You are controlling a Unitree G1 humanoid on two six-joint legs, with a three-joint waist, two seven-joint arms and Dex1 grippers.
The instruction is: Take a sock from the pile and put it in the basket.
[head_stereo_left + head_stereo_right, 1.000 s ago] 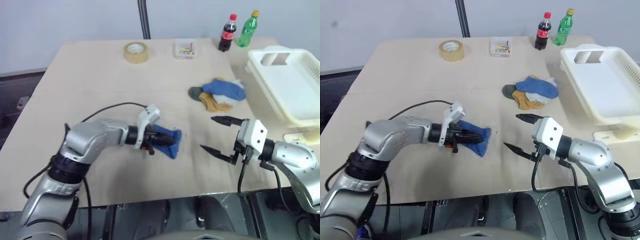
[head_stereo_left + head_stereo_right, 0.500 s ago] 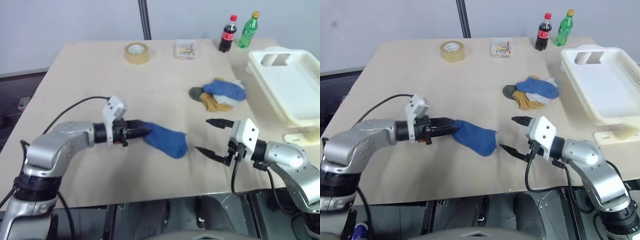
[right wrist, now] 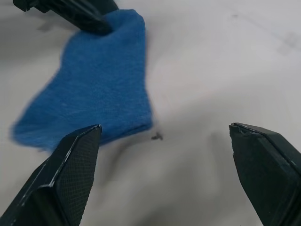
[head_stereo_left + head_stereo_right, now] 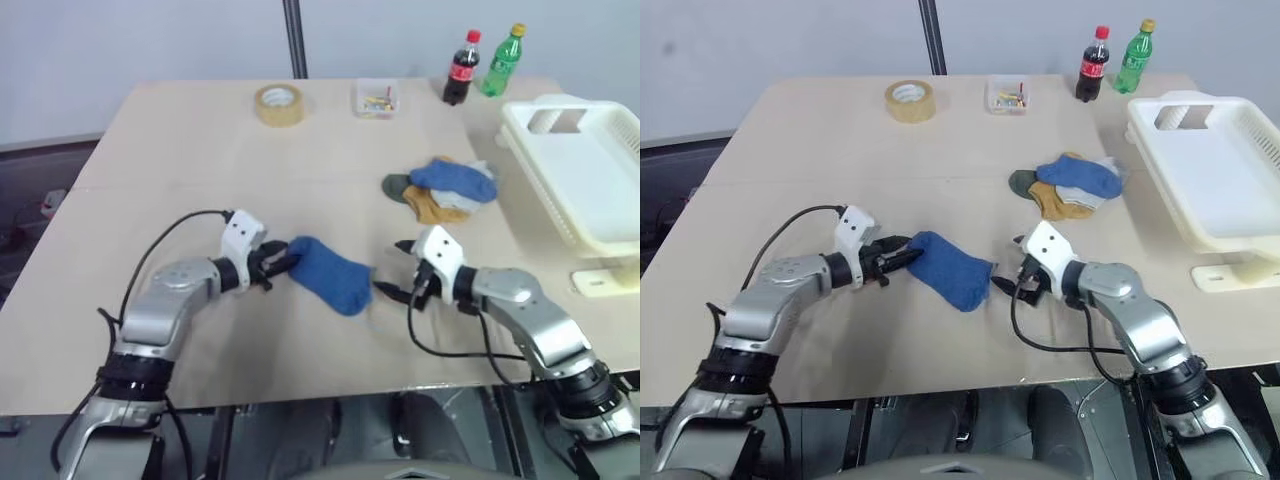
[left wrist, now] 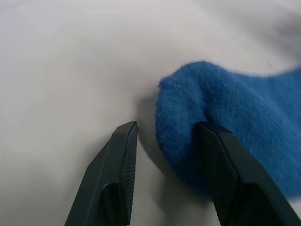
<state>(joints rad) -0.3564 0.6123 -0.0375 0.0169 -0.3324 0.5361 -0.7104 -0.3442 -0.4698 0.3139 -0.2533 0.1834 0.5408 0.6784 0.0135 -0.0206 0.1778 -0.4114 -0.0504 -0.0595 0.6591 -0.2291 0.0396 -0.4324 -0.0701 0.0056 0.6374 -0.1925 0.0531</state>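
The blue sock (image 4: 330, 280) lies stretched out on the table, about midway between my two grippers. My left gripper (image 4: 288, 262) sits at its toe end. In the left wrist view the fingers (image 5: 123, 160) stand apart, with the sock's end (image 5: 188, 117) between them against one finger and a gap to the other. My right gripper (image 4: 390, 268) is open wide just past the sock's other end (image 3: 99, 94), low over the table and not touching it. The pile (image 4: 442, 190) of blue, mustard, green and grey socks lies behind it. The white basket (image 4: 590, 215) stands at the far right.
A tape roll (image 4: 278, 103), a small clear box (image 4: 377, 98), a cola bottle (image 4: 460, 68) and a green bottle (image 4: 500, 60) stand along the table's far edge. A white plastic piece (image 4: 600, 280) lies in front of the basket.
The sock, bunched in my left gripper a second ago, now lies spread on the table. The left fingers have eased apart. My right gripper has sunk and moved left up to the sock.
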